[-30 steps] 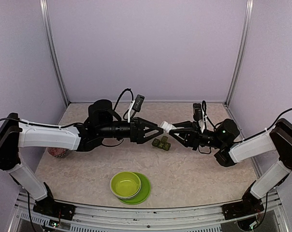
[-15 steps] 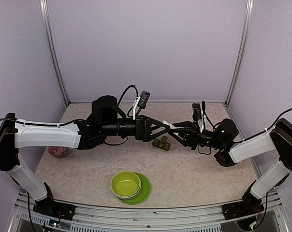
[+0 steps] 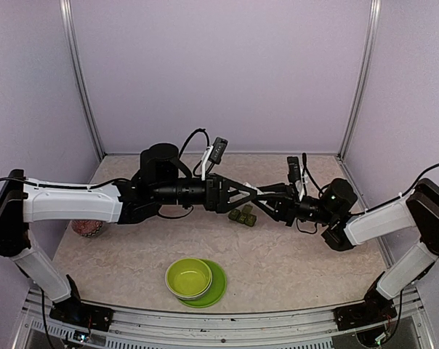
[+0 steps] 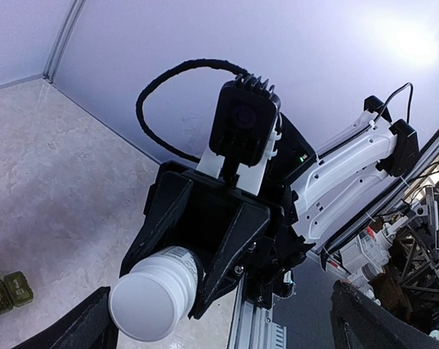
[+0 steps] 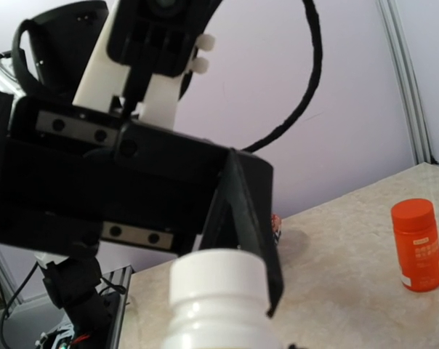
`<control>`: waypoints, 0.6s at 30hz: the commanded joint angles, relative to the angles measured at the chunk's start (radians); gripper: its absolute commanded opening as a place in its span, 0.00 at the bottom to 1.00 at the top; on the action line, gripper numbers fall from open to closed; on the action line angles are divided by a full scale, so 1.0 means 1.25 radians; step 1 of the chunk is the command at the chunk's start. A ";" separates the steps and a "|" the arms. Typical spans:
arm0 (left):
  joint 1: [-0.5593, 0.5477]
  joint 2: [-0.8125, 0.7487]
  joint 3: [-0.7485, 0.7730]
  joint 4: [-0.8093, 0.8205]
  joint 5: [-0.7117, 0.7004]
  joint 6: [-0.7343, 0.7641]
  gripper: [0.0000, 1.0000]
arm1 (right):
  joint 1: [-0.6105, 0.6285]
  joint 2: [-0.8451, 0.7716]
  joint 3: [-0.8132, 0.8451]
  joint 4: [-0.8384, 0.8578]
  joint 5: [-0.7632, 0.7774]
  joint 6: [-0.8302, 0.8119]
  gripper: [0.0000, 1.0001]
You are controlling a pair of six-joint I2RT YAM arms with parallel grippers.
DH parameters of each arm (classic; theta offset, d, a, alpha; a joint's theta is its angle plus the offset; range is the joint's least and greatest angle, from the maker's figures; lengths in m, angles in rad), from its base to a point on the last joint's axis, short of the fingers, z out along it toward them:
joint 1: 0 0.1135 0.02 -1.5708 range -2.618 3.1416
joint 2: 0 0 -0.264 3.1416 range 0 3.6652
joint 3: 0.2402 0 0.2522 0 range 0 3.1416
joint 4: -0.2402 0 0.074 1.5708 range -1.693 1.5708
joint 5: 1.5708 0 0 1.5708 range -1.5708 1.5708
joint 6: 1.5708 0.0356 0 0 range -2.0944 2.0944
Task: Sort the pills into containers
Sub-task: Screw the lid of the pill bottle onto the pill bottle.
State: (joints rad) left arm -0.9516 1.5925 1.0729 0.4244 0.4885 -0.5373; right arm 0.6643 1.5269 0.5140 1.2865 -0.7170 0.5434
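Note:
A white pill bottle (image 3: 256,191) with a white cap hangs in the air over the table's middle. My right gripper (image 3: 270,199) is shut on its body. In the left wrist view the bottle (image 4: 152,291) points cap-first at the camera. My left gripper (image 3: 247,193) is open, its fingers (image 4: 94,320) spread wide on either side of the cap. In the right wrist view the cap (image 5: 218,280) sits beside a black left finger (image 5: 245,211). The dark green strip box (image 3: 243,215) lies on the table just below the grippers, one lid open, and also shows in the left wrist view (image 4: 5,291).
A lime-green bowl (image 3: 188,277) on its plate (image 3: 218,288) stands near the front centre. An orange-red bottle (image 5: 417,246) stands upright on the table, hidden behind the left arm in the top view. A small red patterned object (image 3: 87,228) sits at the left.
My left gripper has moved right, so its fingers now straddle the bottle's cap. The right gripper has held the bottle almost still.

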 commanded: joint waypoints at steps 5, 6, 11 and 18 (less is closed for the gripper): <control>-0.008 0.020 0.044 0.002 0.023 0.010 0.99 | 0.020 0.014 0.030 0.011 -0.008 0.000 0.17; -0.008 0.022 0.044 0.002 0.023 0.010 0.99 | 0.021 0.016 0.033 0.010 -0.008 0.001 0.17; -0.009 0.024 0.047 0.002 0.028 0.010 0.99 | 0.022 0.026 0.038 0.005 -0.006 0.000 0.17; -0.011 0.027 0.055 0.008 0.042 0.011 0.99 | 0.028 0.043 0.047 0.008 -0.014 0.006 0.17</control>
State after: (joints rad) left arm -0.9550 1.6131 1.1015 0.4171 0.4992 -0.5346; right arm 0.6853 1.5562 0.5461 1.2877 -0.7300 0.5438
